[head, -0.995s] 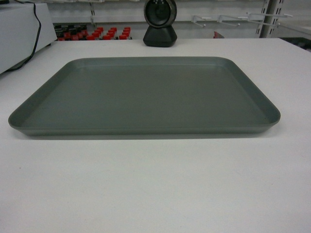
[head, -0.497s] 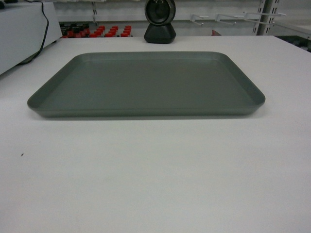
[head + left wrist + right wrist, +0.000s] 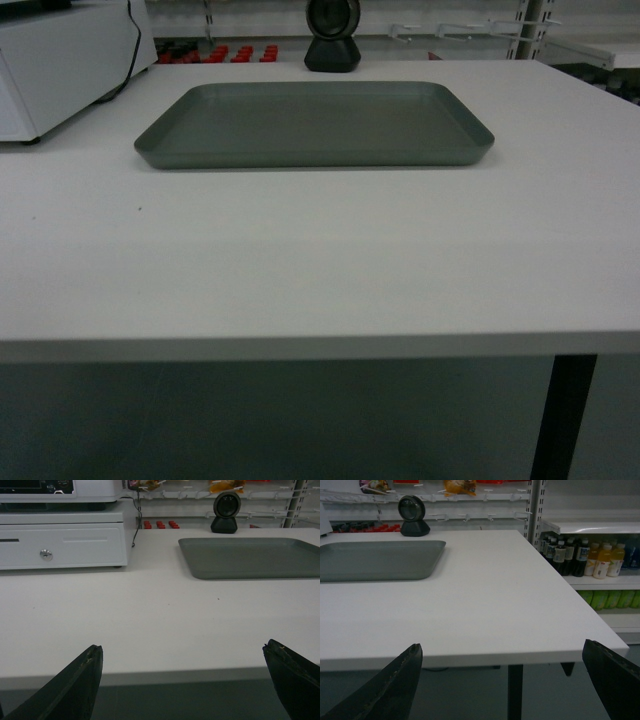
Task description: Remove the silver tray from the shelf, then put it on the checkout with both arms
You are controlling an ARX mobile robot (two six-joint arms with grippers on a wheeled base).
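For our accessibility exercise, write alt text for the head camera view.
A large rectangular dull grey metal tray lies flat on a plain white table, well back from its near edge. Behind it stands a round black scanner; a white box-shaped machine sits at the left.

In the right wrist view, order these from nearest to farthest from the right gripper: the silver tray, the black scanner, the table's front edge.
1. Checkout front edge, just ahead.
2. Silver tray, left, farther in.
3. Black scanner, behind the tray, at the far edge.
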